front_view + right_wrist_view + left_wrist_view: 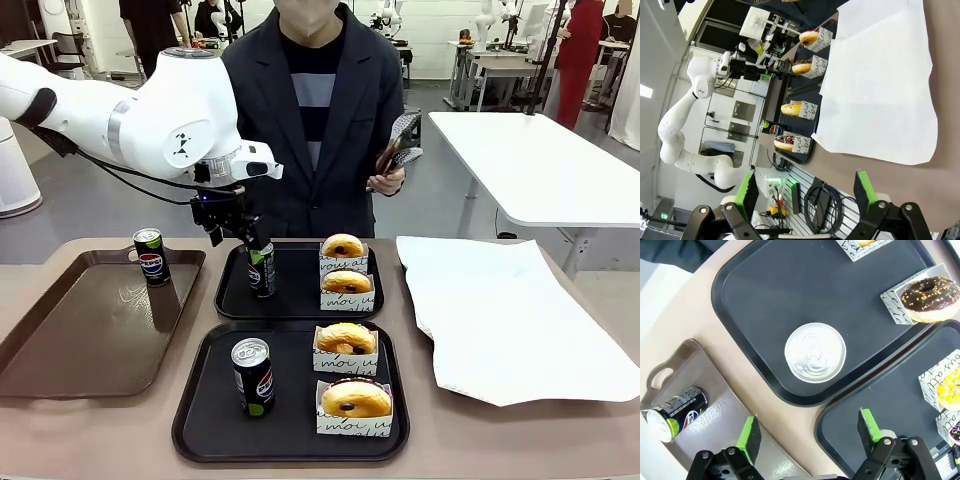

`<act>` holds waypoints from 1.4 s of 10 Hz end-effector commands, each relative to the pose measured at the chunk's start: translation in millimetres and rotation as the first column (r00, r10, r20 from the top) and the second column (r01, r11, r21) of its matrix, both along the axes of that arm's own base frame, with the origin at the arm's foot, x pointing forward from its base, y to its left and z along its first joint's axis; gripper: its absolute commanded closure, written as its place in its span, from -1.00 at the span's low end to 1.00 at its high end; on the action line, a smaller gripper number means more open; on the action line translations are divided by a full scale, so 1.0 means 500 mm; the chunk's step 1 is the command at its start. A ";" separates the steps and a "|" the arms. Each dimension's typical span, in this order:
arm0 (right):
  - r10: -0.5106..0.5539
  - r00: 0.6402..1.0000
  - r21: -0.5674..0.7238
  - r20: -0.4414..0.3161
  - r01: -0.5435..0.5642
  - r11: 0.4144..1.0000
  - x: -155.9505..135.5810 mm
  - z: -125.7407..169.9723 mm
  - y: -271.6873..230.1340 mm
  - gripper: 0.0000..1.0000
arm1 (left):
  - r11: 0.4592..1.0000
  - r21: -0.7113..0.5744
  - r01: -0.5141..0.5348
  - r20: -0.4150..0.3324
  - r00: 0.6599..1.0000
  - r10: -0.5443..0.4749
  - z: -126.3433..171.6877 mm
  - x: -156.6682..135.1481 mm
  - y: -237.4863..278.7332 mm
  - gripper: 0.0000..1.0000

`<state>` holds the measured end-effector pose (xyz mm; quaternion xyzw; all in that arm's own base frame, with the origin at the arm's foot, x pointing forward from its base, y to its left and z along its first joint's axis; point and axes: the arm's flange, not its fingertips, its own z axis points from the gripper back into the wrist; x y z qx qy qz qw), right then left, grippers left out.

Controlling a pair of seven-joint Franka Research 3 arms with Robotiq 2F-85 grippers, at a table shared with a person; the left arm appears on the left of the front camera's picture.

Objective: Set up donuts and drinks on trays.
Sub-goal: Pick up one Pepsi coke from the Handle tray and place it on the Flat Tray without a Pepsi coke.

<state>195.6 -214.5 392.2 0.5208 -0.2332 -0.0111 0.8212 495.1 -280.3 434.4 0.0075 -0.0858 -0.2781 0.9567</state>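
Left gripper [807, 437] is hanging with jaws spread wide, released, above the slim black soda can [815, 359] standing upright on the far black plastic tray [747, 295]. Next, I judge, comes drawing back to the left, leaving the remaining black can [151, 256] on the brown tray [60, 350].

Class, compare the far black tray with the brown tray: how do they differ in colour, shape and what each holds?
The far black tray is black and nearly square; the brown tray is brown and longer, with a handle cutout. The far black tray carries one can and two boxed donuts; the brown tray carries a single can and no donuts. Both have rounded corners and raised rims.
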 end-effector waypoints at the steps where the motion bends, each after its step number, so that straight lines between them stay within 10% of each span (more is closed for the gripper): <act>1: -0.001 1.000 0.015 0.028 0.001 1.000 0.005 0.002 -0.001 -1.00 | 1.000 0.001 0.002 -0.002 1.000 -0.002 -0.003 0.002 -0.002 -1.00; 4: -0.001 1.000 0.015 0.028 0.001 1.000 0.005 0.002 -0.001 -1.00 | 1.000 0.001 0.001 -0.002 1.000 -0.001 -0.003 0.000 -0.001 -1.00; 10: -0.001 1.000 0.015 0.028 0.001 1.000 0.005 0.002 -0.001 -1.00 | 0.942 -0.131 -0.310 0.039 0.948 0.317 0.171 -0.064 0.419 -1.00; 14: -0.001 1.000 0.015 0.028 0.001 1.000 0.005 0.002 -0.001 -1.00 | 0.889 -0.135 -0.437 -0.007 0.898 0.440 0.162 -0.045 0.539 -1.00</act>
